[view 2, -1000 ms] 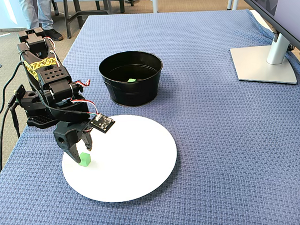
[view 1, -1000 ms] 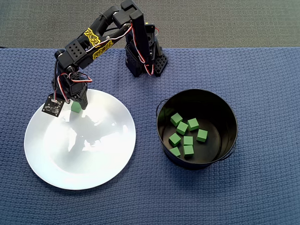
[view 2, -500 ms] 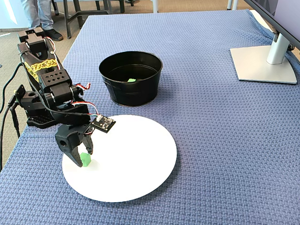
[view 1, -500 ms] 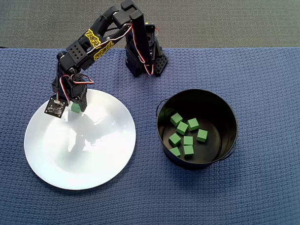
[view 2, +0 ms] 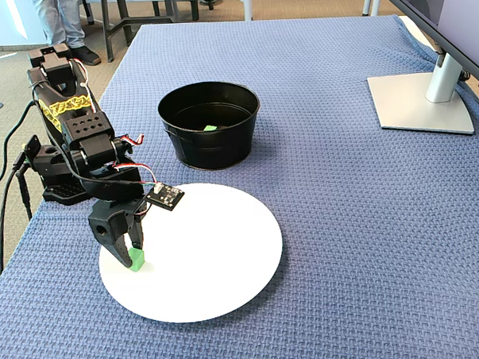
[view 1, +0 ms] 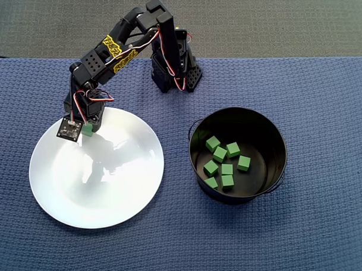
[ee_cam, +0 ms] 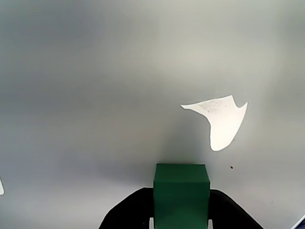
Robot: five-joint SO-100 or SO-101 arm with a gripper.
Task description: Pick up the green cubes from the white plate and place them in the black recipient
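Observation:
One green cube (view 1: pixel 87 130) sits at the upper-left part of the white plate (view 1: pixel 99 186), squeezed between the black fingers of my gripper (view 1: pixel 87 131). In the wrist view the cube (ee_cam: pixel 181 195) fills the gap of the gripper (ee_cam: pixel 181 224) over the plate's glossy surface (ee_cam: pixel 119 71). The fixed view shows the gripper (view 2: pixel 133 260) pointing down, with the cube (view 2: pixel 137 258) resting on the plate (view 2: pixel 211 260) near its left rim. The black recipient (view 1: pixel 270 129) stands to the right with several green cubes (view 1: pixel 220 154) in it; in the fixed view it is behind the plate (view 2: pixel 210 153).
The arm's base (view 1: pixel 173 70) stands at the back edge of the blue woven cloth (view 1: pixel 327 225). A monitor stand (view 2: pixel 419 100) occupies the far right in the fixed view. Cables (view 2: pixel 2 206) hang off the table's left edge.
The gripper has lowered slightly toward the plate's rim and its fingers have closed around the green cube, which stood loose between them before. The cubes in the recipient have not moved.

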